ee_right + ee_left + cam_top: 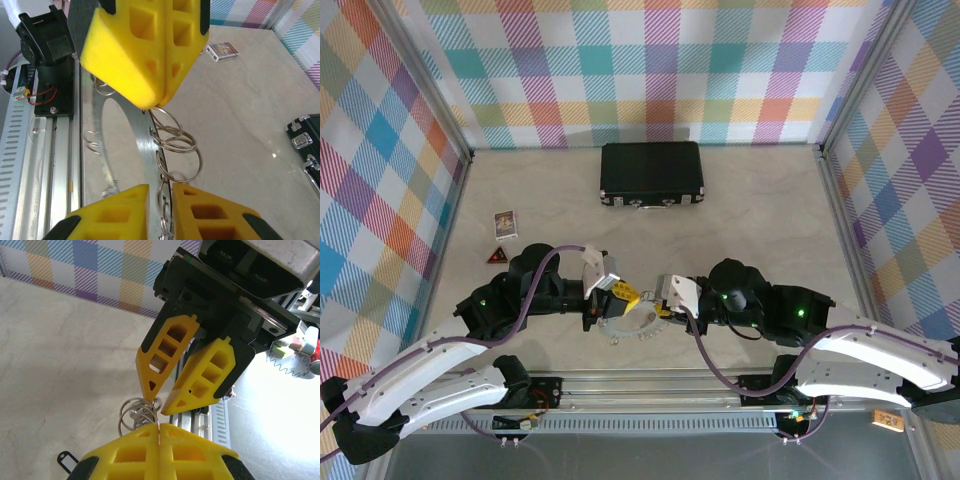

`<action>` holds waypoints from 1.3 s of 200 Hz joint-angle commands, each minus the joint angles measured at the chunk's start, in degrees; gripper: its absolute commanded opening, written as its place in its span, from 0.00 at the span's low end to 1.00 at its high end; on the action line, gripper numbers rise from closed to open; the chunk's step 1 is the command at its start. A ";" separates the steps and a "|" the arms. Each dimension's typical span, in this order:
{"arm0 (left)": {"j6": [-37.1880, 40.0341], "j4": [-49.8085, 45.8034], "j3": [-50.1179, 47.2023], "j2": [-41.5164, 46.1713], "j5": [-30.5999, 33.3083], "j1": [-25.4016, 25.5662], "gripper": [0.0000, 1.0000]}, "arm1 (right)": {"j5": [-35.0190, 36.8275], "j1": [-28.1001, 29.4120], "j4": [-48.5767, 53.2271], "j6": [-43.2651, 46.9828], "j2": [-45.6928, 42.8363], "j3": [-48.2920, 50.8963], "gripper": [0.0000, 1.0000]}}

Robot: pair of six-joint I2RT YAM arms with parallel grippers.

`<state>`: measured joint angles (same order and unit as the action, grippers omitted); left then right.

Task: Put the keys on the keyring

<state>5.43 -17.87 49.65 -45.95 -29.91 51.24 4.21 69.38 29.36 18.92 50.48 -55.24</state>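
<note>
left hand [152, 104]: pinched tight on a wire loop on the edge of the big flat metal ring, fingers flush together, so it's the one carrying the top of the bunch

right hand [159, 401]: narrow gap, tips not touching. The flat metal ring runs down between them and tbh it doesn't look clamped

keyring [67, 458]: the little dark loop is up by the left hand's fingers

biggest worry: the grip is on one thin wire loop right at the fingertips. One tug from the right hand could pop it out and drop the whole bunch

tangle risk: the loops overlap a lot, so closing on them could grab two at once or twist the flat ring

edge risk: all this happens close to the metal rail [55, 165] at the near edge, so a dropped bunch could land in its slots

keyring risk: it's thin and flat, so hard to pinch and easy to shove away
</note>
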 commanded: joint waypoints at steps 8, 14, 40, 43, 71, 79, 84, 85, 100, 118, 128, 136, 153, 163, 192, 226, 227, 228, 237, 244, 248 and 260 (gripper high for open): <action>0.40 2.44 -0.14 0.36 -1.09 0.08 0.00 | 1.68 0.83 1.05 0.19 -0.67 -1.97 0.16; 0.43 2.44 -0.16 0.36 -1.03 0.00 0.00 | 1.83 0.84 1.01 0.31 -0.57 -1.89 0.13; 0.28 2.45 -0.19 0.51 -0.98 0.04 0.00 | 2.89 1.09 0.95 0.51 -0.45 -1.89 0.10; 0.29 2.41 -0.29 0.51 -0.97 0.07 0.00 | 3.03 1.10 0.96 0.55 -0.44 -1.90 0.09; 0.28 2.40 -0.37 0.61 -0.85 0.00 0.00 | 4.58 1.37 2.40 0.61 -1.03 -2.04 0.07; 0.35 2.44 -0.29 0.52 -0.84 0.04 0.00 | 4.75 1.45 3.13 0.59 -1.09 -2.13 0.08; 0.32 2.43 -0.31 0.43 -0.85 0.02 0.00 | 4.76 1.45 3.55 0.56 -1.17 -2.23 0.09; 0.34 2.41 -0.28 0.43 -0.85 0.01 0.00 | 4.76 1.45 3.66 0.58 -1.21 -2.23 0.09; 0.33 2.40 -0.35 0.28 -0.94 0.01 0.00 | 4.57 1.45 4.60 0.43 -1.26 -2.41 0.15; 0.22 2.53 -0.37 0.16 -1.41 0.00 0.00 | 3.15 1.44 4.69 0.18 -1.77 -2.17 0.18; 0.19 2.50 -0.34 0.17 -1.42 0.01 0.00 | 2.54 1.47 4.18 0.06 -2.45 -1.82 0.20; 0.24 2.53 -0.21 0.16 -1.42 0.00 0.00 | 2.09 1.46 3.69 -0.07 -2.97 -1.58 0.20; 0.24 2.43 -0.15 0.26 -1.60 0.02 0.00 | 1.34 1.46 2.91 -0.20 -4.39 -1.27 0.23; 0.22 2.41 -0.15 0.32 -1.82 0.00 0.00 | 1.30 1.45 2.82 -0.24 -4.90 -1.27 0.24; 0.23 2.72 -0.05 0.43 -2.93 0.00 0.00 | 0.07 1.45 2.16 0.04 -5.53 -1.70 0.30; -0.22 2.40 -0.02 0.19 -1.29 0.01 0.00 | -0.63 1.43 -0.01 -0.33 -4.86 -1.65 0.31; -0.28 2.40 -0.05 0.18 -1.07 0.00 0.00 | -0.62 1.44 -0.05 -0.44 -4.86 -1.59 0.31; -0.35 2.44 -0.11 0.17 -0.92 0.00 0.00 | -0.61 1.45 -0.26 -0.57 -4.93 -1.55 0.31; -1.31 2.41 -0.51 0.29 1.62 0.00 0.00 | -0.46 1.37 -1.09 -1.55 -5.24 -0.86 0.35; -2.35 2.73 -1.32 0.23 4.04 0.01 0.00 | 0.27 1.22 -1.96 -2.73 -5.30 -0.12 0.41; -3.03 2.76 -1.66 0.12 5.21 0.00 0.00 | 0.85 0.96 -2.56 -3.37 -5.35 0.32 0.44; -4.42 2.40 -2.56 -0.62 8.29 0.00 0.00 | 2.68 0.02 -2.92 -5.83 -4.88 1.33 0.52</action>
<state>4.21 -16.73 49.23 -46.00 -28.12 51.27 4.93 70.43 30.04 17.21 45.54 -55.61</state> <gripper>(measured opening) 0.050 0.460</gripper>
